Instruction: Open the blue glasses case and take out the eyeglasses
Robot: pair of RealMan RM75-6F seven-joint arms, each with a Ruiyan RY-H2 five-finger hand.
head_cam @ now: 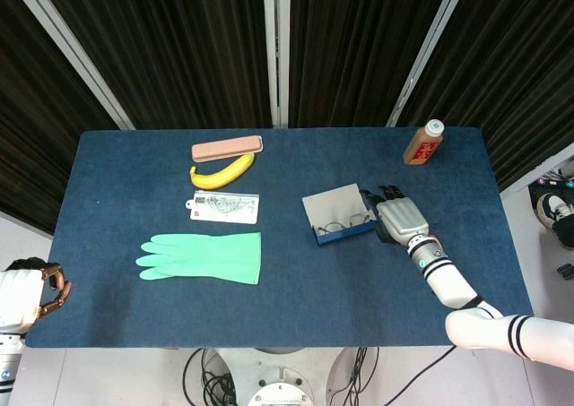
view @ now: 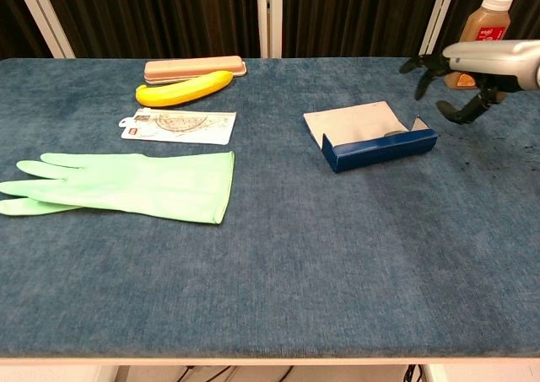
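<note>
the case (head_cam: pixel 335 216) lies open right of the table's (head_cam: pixel 108 307) middle, lid flat, glasses (head_cam: pixel 345 220) inside. the right hand (head_cam: pixel 399 220) hovers just right of it, fingers spread and empty. the left hand (head_cam: pixel 49 285) sits curled off the near left corner. blue cloth covers the table; black curtains (head_cam: pixel 179 38) hang behind. a bottle (head_cam: pixel 423 142) stands by the far right corner.

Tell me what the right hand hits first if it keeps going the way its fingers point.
Likely the open blue glasses case: the right hand sits just beside it, fingers aimed toward it. Height above the case is unclear, so it might pass over.
</note>
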